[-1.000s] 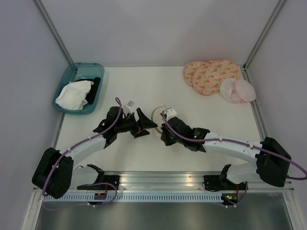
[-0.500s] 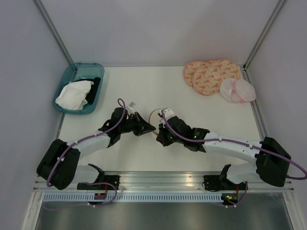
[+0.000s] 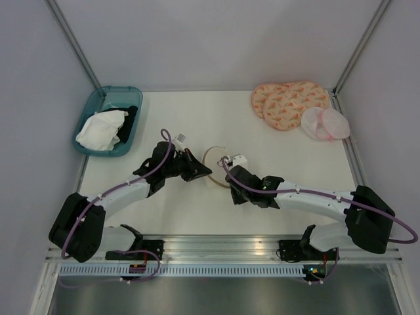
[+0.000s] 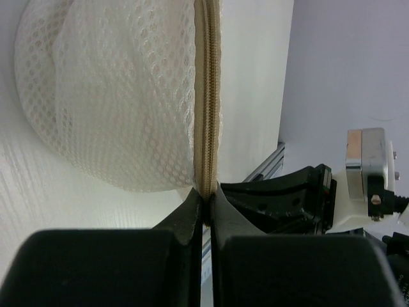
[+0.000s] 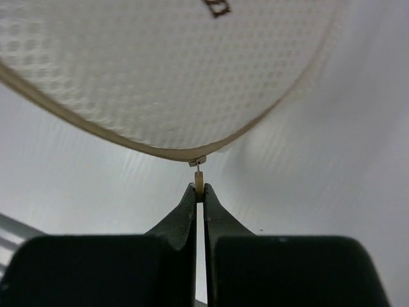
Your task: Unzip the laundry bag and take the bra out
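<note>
Here, laundry bag (image 4: 115,96) rim in left tool (image 4: 203,196)

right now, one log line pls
left gripper: shut on tan zip rim of cream-white mesh dome laundry bag | right gripper: shut on its small zip pull | bra: unseen

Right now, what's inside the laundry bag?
Nothing shows. The mesh of the laundry bag hides its contents, and the zipper is closed along the stretch in view. The left gripper pinches its rim; the right gripper pinches the zipper pull.
</note>
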Action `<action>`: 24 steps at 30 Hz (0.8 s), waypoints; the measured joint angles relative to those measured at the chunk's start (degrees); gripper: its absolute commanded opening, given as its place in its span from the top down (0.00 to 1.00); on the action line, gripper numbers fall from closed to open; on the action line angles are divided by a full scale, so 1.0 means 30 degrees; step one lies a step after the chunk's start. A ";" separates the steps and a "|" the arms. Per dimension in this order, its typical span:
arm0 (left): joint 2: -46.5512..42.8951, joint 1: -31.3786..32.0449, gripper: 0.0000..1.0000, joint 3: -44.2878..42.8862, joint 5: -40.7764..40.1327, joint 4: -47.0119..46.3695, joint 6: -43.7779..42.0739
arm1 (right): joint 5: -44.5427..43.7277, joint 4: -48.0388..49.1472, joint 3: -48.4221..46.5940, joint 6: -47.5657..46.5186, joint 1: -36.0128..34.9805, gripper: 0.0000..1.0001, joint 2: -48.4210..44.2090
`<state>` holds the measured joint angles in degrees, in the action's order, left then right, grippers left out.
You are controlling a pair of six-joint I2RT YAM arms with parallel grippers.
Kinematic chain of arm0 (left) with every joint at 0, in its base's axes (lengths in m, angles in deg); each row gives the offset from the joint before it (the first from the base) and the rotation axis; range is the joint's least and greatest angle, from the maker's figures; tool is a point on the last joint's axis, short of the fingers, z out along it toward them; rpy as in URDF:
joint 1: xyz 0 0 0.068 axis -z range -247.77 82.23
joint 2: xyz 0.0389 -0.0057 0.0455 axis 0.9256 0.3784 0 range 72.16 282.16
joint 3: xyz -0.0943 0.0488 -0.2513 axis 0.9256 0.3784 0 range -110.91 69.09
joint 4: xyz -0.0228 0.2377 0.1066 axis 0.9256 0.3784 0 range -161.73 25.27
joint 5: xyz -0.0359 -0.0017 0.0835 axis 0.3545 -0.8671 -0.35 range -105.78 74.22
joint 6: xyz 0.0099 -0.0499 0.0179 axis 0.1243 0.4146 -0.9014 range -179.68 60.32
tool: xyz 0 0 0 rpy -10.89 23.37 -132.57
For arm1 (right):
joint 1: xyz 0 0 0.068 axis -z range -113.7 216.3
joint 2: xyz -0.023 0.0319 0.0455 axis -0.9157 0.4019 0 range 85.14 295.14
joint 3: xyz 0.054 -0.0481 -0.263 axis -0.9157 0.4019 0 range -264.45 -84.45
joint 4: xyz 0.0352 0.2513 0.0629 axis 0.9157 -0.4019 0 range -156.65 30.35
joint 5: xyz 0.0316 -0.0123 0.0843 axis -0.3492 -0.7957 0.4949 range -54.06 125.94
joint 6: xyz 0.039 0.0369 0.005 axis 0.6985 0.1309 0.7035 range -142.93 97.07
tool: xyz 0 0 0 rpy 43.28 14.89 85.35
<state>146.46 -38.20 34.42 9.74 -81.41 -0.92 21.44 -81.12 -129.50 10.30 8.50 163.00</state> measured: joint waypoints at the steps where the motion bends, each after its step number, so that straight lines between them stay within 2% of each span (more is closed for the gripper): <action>1: 0.0000 0.0000 0.98 -0.0117 0.0036 0.0153 -0.0182 | -0.0517 -0.0364 0.0007 0.0087 0.0073 1.00 -0.0022; 5: 0.0240 -0.0007 0.98 -0.0707 0.0240 0.0605 -0.0838 | -0.2725 -0.1384 -0.0058 0.0284 0.0765 1.00 0.0124; 9: 0.1013 -0.0095 0.98 -0.2157 0.0648 0.1610 -0.1967 | -0.4226 -0.1596 -0.0758 0.0168 0.1719 1.00 0.1588; 11: 0.1639 -0.0291 0.98 -0.3293 0.0903 0.2302 -0.2739 | -0.4342 -0.1392 -0.0991 0.0044 0.1945 1.00 0.2127; 15: 0.3745 -0.1428 0.91 -0.6419 0.2208 0.3475 -0.4277 | -0.3534 -0.0284 -0.1005 -0.0357 0.1989 0.99 0.2040; 16: 0.4138 -0.1690 0.87 -0.6929 0.2412 0.3585 -0.4481 | -0.3089 0.0109 -0.0976 -0.0481 0.2004 1.00 0.1880; 17: 0.4597 -0.2018 0.61 -0.7504 0.2674 0.3701 -0.4721 | -0.2623 0.0561 -0.0882 -0.0568 0.2025 1.00 0.1639; 19: 0.5384 -0.2637 0.30 -0.8408 0.3002 0.3796 -0.5180 | -0.1698 0.1173 -0.0561 -0.0685 0.2069 1.00 0.0933; 20: 0.5581 -0.2900 0.09 -0.8670 0.3067 0.3810 -0.5246 | -0.1268 0.1370 -0.0350 -0.0743 0.2084 1.00 0.0532; 21: 0.5632 -0.3111 0.01 -0.8786 0.3111 0.3796 -0.5333 | -0.0903 0.1479 -0.0189 -0.0816 0.2091 1.00 0.0211; 24: 0.5391 -0.3417 0.00 -0.8524 0.3089 0.3672 -0.5144 | -0.0029 0.1741 -0.0066 -0.1027 0.2091 0.99 -0.0211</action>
<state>162.63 -48.45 8.84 19.00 -70.39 -16.35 21.35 -75.90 -129.70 7.22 14.78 162.37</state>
